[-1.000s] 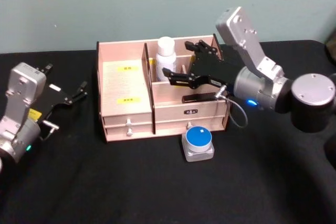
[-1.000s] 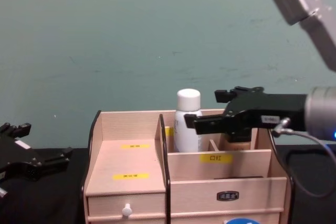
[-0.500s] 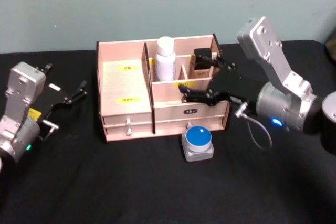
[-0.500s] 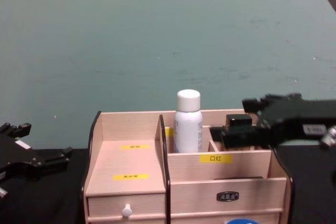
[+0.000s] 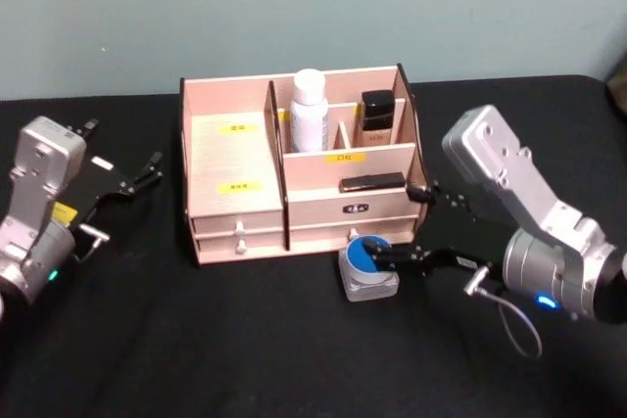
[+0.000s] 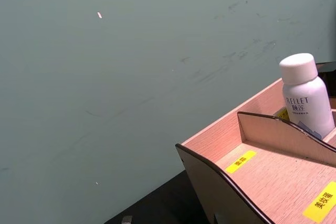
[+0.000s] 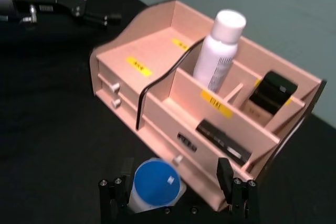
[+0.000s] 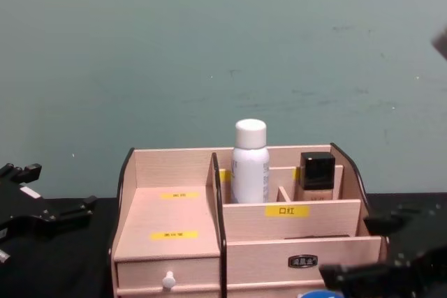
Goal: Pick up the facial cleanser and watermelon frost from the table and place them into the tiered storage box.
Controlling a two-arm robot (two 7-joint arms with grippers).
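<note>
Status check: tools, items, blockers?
Right tool open, straddling blue-lidded jar on table before tiered storage box. Left tool open, parked left. White bottle upright in rear compartment.

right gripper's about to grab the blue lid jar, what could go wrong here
1. The blue-lidded jar sits off-centre between the open jaws of the right gripper, close to one finger. Closing could shove or tip it instead of gripping it squarely.
2. The other finger is right by the lower front corner of the tiered storage box, so it might catch or nudge the box.
</note>
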